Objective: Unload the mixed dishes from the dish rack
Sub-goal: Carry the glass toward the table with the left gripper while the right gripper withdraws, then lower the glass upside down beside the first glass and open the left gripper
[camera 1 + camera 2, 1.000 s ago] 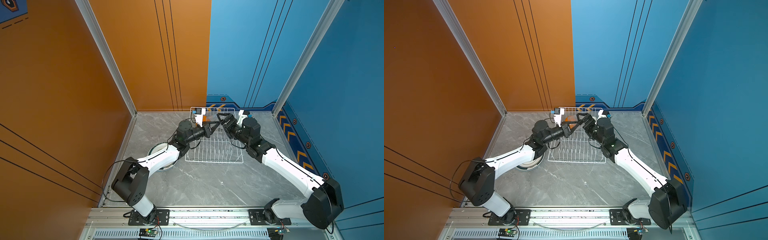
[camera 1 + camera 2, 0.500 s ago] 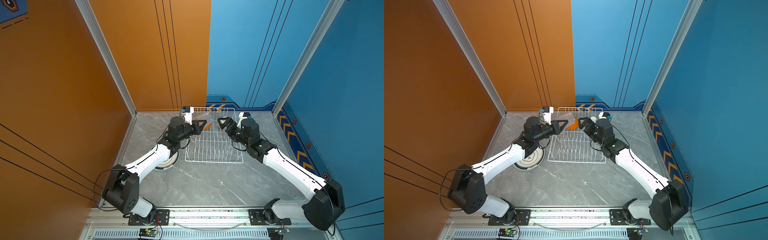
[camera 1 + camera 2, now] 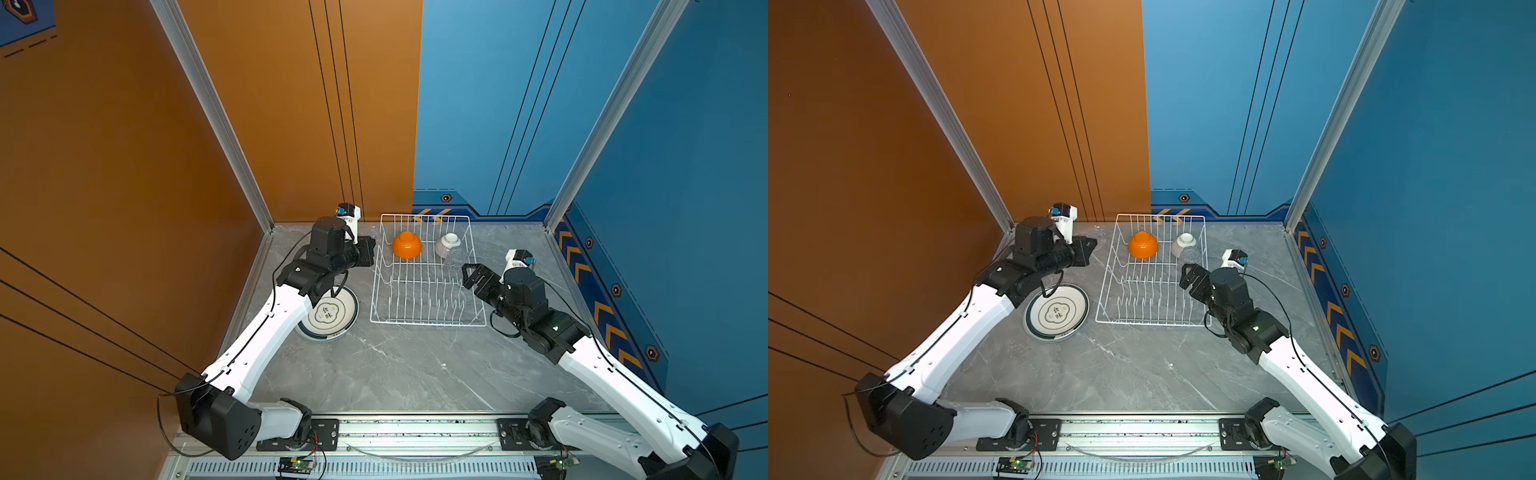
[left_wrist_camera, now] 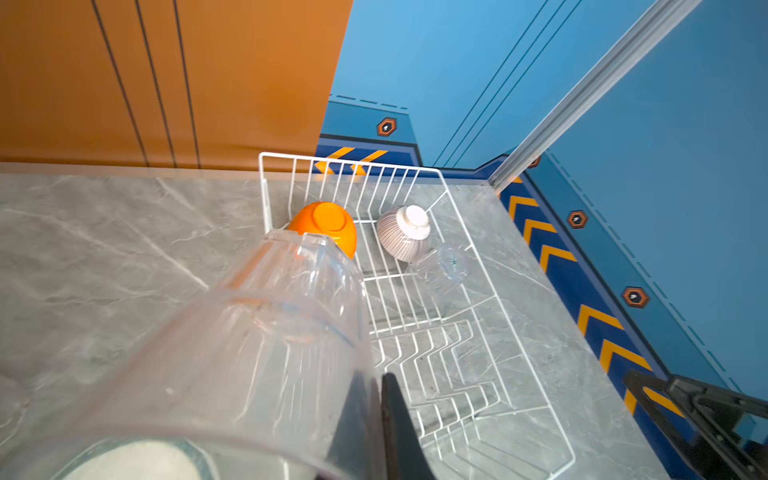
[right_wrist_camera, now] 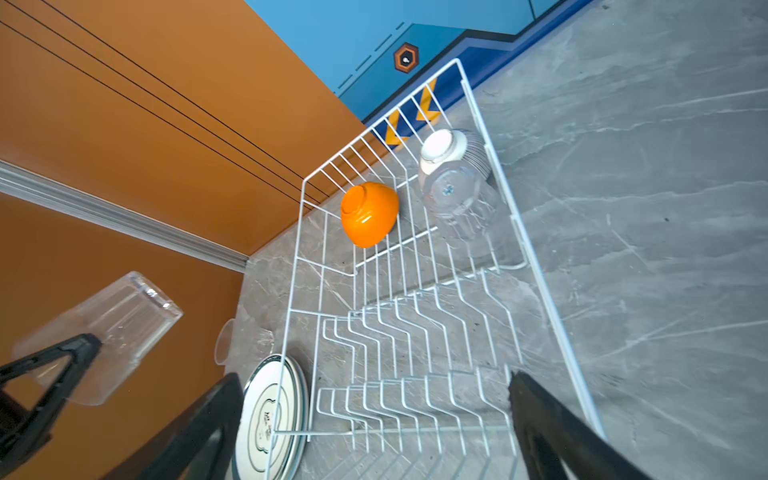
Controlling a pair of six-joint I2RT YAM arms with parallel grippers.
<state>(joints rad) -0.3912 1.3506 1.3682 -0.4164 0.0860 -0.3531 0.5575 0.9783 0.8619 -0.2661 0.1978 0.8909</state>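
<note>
On the table (image 3: 415, 374), the dish rack (image 3: 428, 320) runs lengthwise toward the back wall (image 3: 374, 104), with open room before it. Stacked plates (image 3: 1059, 313) to its left show two Chinese characters. Orange bowl (image 3: 406, 245), ribbed bowl (image 3: 446, 245) and glass (image 3: 455, 257) sit upturned at its far end. My left gripper (image 3: 369, 249) clamps a tilted glass (image 4: 270, 353); my right gripper (image 3: 473, 276) gapes beside the rack.

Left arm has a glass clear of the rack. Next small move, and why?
Probably lower the left gripper and set its clear glass on the table near the stacked plates: the jaws are shut on it, it hangs tilted, already outside the dish rack.
</note>
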